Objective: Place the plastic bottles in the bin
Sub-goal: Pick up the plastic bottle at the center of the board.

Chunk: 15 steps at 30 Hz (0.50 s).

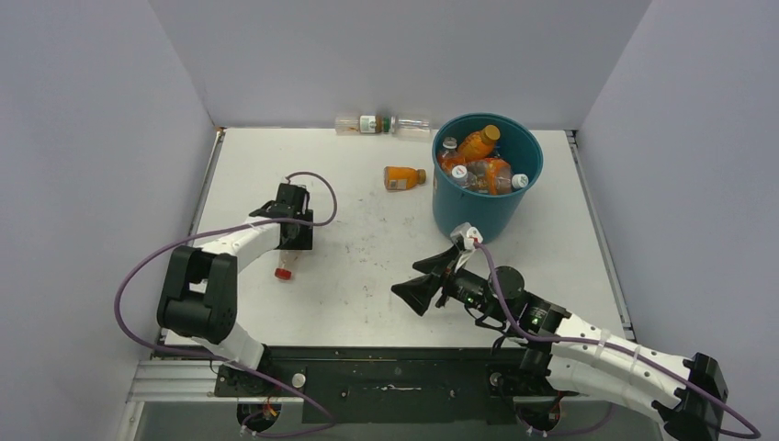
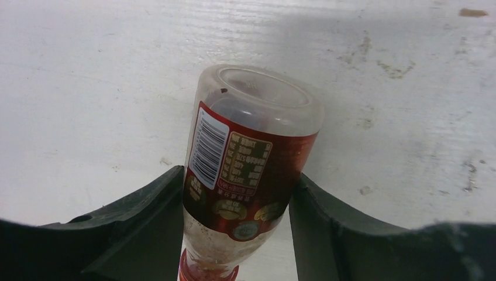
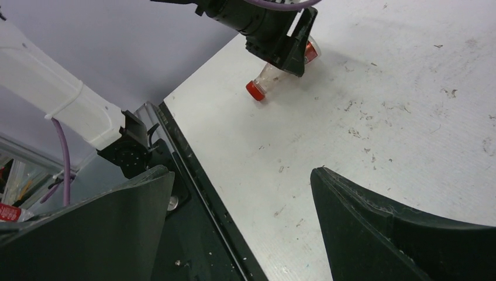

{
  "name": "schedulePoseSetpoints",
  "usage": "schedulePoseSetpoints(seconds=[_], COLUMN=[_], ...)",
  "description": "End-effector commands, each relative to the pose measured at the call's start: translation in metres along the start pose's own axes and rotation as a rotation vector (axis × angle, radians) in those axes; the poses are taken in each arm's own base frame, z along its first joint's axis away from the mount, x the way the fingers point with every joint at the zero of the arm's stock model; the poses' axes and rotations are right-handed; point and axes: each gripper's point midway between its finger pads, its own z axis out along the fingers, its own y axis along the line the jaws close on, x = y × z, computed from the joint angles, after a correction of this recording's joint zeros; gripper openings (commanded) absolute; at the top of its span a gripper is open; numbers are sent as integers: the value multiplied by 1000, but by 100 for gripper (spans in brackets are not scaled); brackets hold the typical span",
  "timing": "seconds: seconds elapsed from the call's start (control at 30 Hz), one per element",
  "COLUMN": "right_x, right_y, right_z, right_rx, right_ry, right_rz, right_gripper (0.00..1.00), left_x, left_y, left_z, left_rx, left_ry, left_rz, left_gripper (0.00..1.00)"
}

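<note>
A clear bottle (image 2: 251, 134) with a dark red label and a red cap lies on the white table, cap toward the wrist camera. My left gripper (image 2: 237, 187) is down over it, and both black fingers press against its sides. From above, only the cap end (image 1: 284, 272) shows below the left gripper (image 1: 292, 241). The teal bin (image 1: 487, 207) stands at the back right and holds several bottles (image 1: 478, 147). An orange bottle (image 1: 404, 177) lies left of the bin. Two clear bottles (image 1: 367, 123) lie against the back wall. My right gripper (image 3: 241, 175) hovers open and empty near the table's front, also seen from above (image 1: 409, 280).
Grey walls close the table in on the left, back and right. A black rail (image 3: 199, 175) runs along the near edge under my right gripper. In the right wrist view, the left arm (image 3: 263, 23) and its bottle (image 3: 266, 79) show across the table.
</note>
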Motion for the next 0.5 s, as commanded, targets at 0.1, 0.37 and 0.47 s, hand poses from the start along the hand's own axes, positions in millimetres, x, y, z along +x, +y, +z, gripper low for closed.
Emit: schedulePoseSetpoints(seconds=[0.1, 0.37, 0.47], right_x=[-8, -22, -29], right_y=[-10, 27, 44], right_z=[6, 36, 48], right_rx=[32, 43, 54], right_ry=[-122, -130, -163], right_rz=[93, -61, -112], right_gripper=[90, 90, 90], left_x=[-74, -112, -104], left_y=[-35, -75, -81], left_z=[-117, -297, -320], left_rx=[345, 1130, 1342], left_ry=[-385, -850, -839], left_rz=[-197, -536, -646], left_gripper=[18, 5, 2])
